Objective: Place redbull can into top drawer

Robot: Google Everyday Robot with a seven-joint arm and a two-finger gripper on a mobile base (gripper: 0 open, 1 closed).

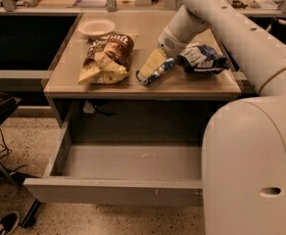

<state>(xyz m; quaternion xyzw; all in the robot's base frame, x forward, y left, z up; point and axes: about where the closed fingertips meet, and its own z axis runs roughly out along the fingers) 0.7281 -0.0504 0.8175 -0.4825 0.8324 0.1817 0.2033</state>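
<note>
The redbull can (pixel 162 67) is seen lying on its side on the wooden table (pixel 182 86), near the front edge and roughly midway along it. Its long axis is set on a diagonal: the silver end is turned toward the table's front left, the blue end toward the back right.

The gripper (pixel 149 66) is pressed in against the can's left flank. Whether it is clamped on the can or only touching it cannot be told. Behind the can, the pale arm (pixel 231 28) is angled down from the back right.

Just right of the can, a crumpled blue-and-white foil bag (pixel 202 58) is parked, near but apart. To the can's left, a brown chip bag (pixel 106 58) is spread out with a clear gap between them. A white plate (pixel 97 27) is set well behind and left of the can.

Below and in front of the can, the top drawer (pixel 108 192) is pulled wide open, its grey front panel lightly scuffed. Its right end is hidden by the robot's body (pixel 250 165).

A speckled floor (pixel 20 131) is spread below, with a dark shoe (pixel 1 224) far to the can's lower left.
</note>
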